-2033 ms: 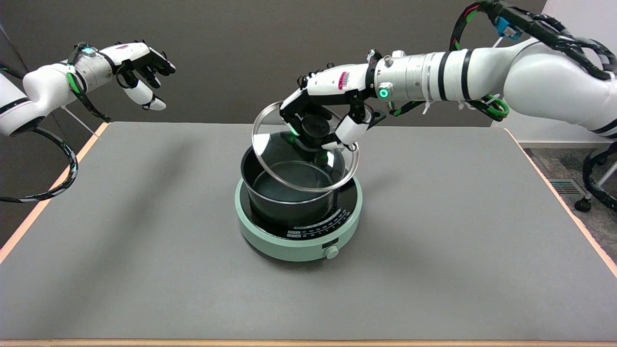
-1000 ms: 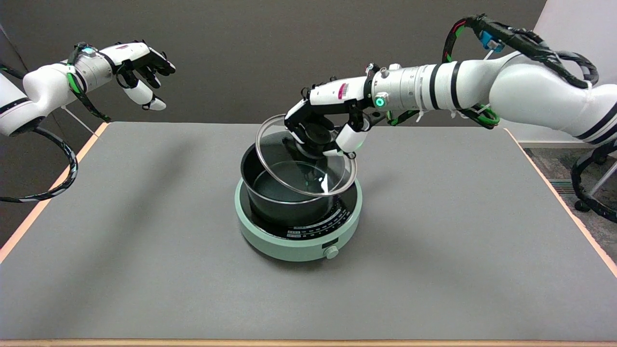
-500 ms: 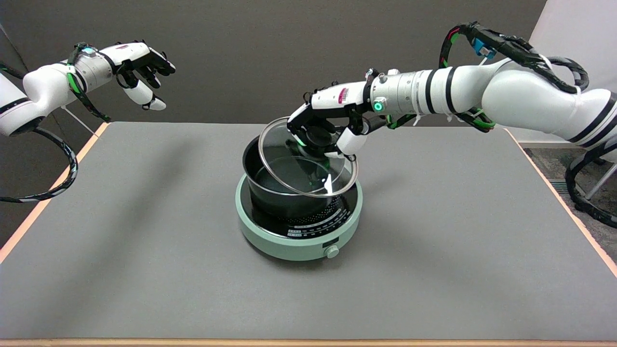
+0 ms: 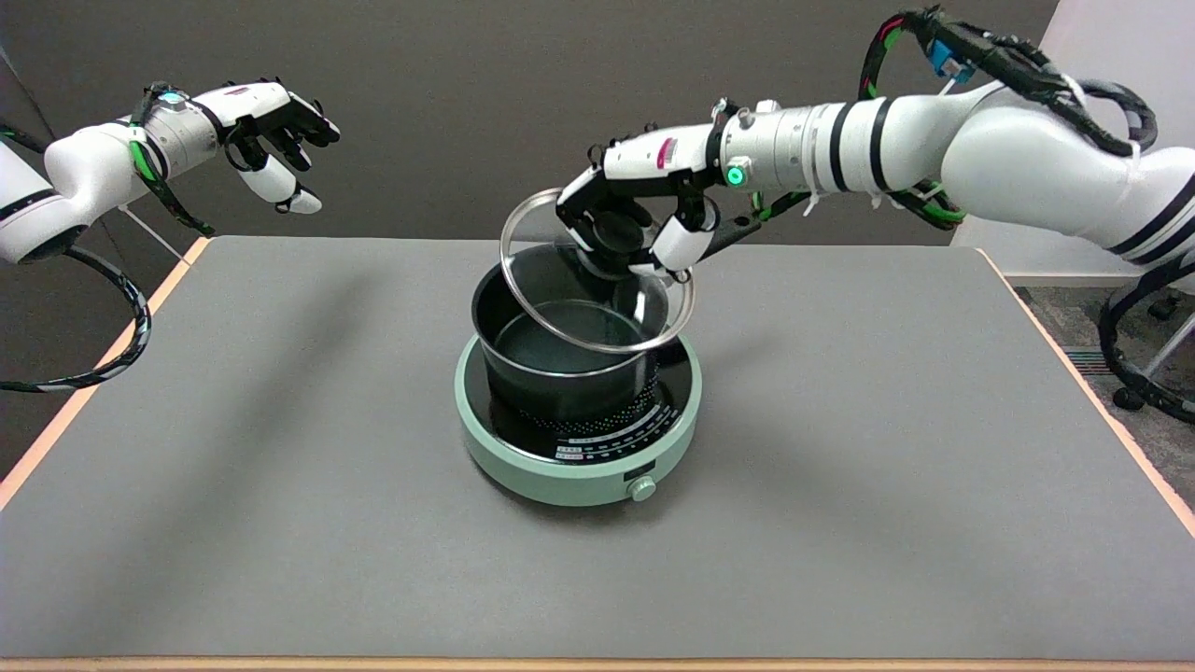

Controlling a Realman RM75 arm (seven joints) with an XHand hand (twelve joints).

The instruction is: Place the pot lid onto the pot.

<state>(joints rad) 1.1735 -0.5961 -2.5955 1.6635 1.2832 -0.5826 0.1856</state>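
Right hand (image 4: 635, 219) clamped on pot lid (image 4: 560, 308) knob, tilted rim just above pot (image 4: 560, 373) edge.

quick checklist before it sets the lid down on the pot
1. Grip: right hand holds the lid by its knob - ok.
2. Lid level: tilted, far edge higher - not ok.
3. Lid centred over pot: offset toward the right and back - not ok.
4. Pot seated on the cooker, mouth open - ok.
5. Lid rim touching the pot rim: cannot tell.
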